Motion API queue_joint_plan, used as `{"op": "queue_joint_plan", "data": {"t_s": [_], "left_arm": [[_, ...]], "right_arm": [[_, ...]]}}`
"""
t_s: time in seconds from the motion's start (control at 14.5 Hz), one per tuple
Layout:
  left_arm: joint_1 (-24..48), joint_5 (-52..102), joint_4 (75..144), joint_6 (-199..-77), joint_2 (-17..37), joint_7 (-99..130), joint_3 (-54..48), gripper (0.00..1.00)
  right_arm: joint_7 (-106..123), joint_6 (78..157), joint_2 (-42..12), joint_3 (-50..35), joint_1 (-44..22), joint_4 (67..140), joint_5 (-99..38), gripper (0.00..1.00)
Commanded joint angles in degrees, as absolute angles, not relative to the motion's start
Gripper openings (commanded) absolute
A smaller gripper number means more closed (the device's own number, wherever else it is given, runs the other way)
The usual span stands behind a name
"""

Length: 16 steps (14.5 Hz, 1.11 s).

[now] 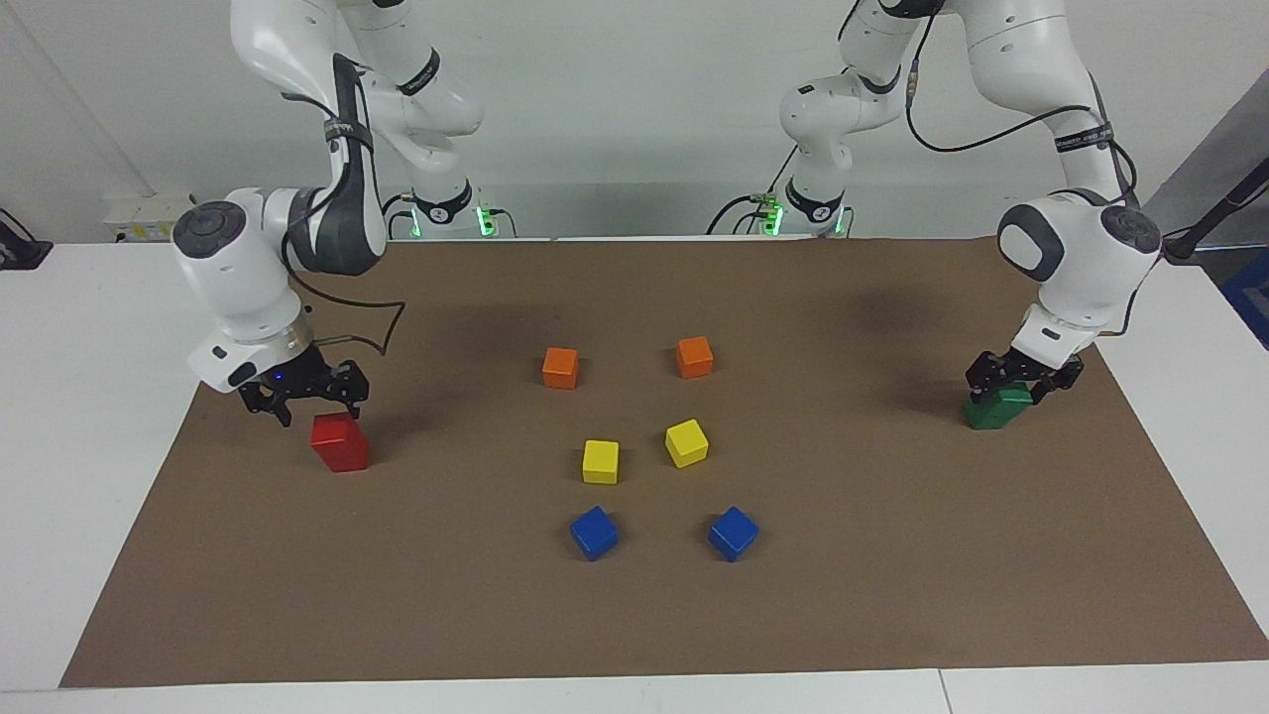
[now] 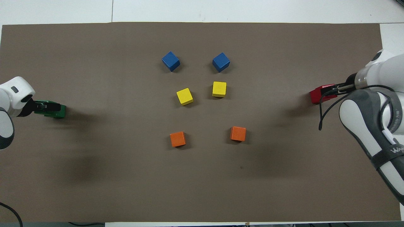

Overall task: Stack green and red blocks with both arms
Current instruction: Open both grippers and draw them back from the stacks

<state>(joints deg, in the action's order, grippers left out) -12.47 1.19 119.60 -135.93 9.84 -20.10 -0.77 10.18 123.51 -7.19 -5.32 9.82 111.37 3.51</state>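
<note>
One red block shape [image 1: 339, 446] stands on the brown mat at the right arm's end; it also shows in the overhead view [image 2: 315, 95]. I cannot tell if it is one cube or two stacked. My right gripper [image 1: 315, 405] hangs open just above it, also seen from overhead [image 2: 331, 90]. One green block shape [image 1: 996, 413] sits at the left arm's end and looks slightly tilted; it shows in the overhead view too [image 2: 59, 111]. My left gripper [image 1: 1021, 389] is down on its top and partly covers it [image 2: 47, 106]. No other red or green cube shows.
In the mat's middle stand two orange cubes [image 1: 560, 367] [image 1: 694, 357] nearest the robots, then two yellow cubes [image 1: 600, 461] [image 1: 686, 442], then two blue cubes [image 1: 594, 533] [image 1: 733, 533]. The brown mat [image 1: 892, 595] ends on white table.
</note>
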Motion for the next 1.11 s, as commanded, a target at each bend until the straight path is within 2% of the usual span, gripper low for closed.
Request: {"op": "queue_joint_plan", "data": {"t_s": [0.0,0.14,0.35,0.55,0.83,1.04], "left_arm": [[-12.39,2.20,111.48,-126.78,10.28,-21.53,-0.88,1.00],[-12.13,2.20,106.54,-120.26,9.85,-21.01,-0.97,1.00],[-11.51,2.11,104.42,-117.07,7.30,-20.57,-1.23,1.00],[-10.29,2.11,103.89,-115.58,3.62,-12.60,-1.49,1.00],[-7.83,1.93,95.91,-106.03,2.90,-6.26,-1.58,1.00],[-6.77,1.93,92.38,-100.74,2.81,-2.65,-1.67,1.00]], "right_arm": [[6.78,117.09,-0.73,-6.06,7.48,110.83,2.55,1.00],[4.41,111.04,4.54,-6.06,5.11,110.57,2.55,1.00],[2.11,103.03,9.92,-6.06,2.64,109.52,2.46,1.00],[3.34,94.68,7.75,-5.98,2.72,101.54,2.29,1.00],[3.16,91.76,2.91,-5.63,3.95,94.23,0.09,1.00],[3.08,91.84,2.72,-5.54,4.30,93.87,0.35,1.00]]}}
